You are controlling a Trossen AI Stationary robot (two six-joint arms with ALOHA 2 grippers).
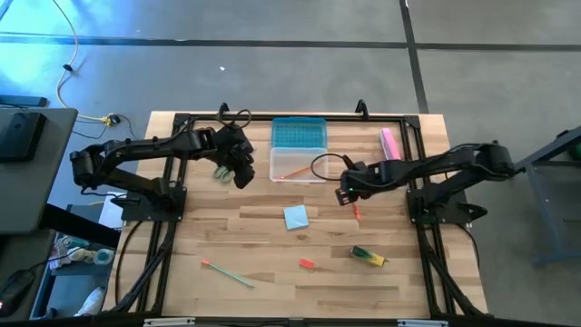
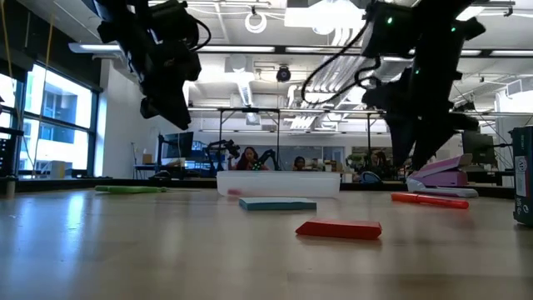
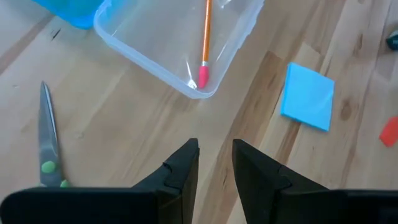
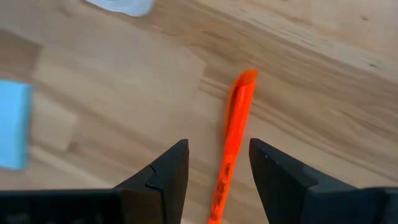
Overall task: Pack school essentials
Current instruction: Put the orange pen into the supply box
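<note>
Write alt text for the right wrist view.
The right pincer, open, hangs over a bright orange-red pen lying on the pale wooden table. A light-blue note pad shows at one edge.

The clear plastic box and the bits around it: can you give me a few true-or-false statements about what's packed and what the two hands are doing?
1. An orange pencil lies inside the clear plastic box. True.
2. The light-blue note pad is in the box. False: it lies on the wooden table.
3. The right hand hangs over the red pen, fingers apart. True.
4. The left hand holds the green-handled scissors. False: they lie on the table beside it.
</note>
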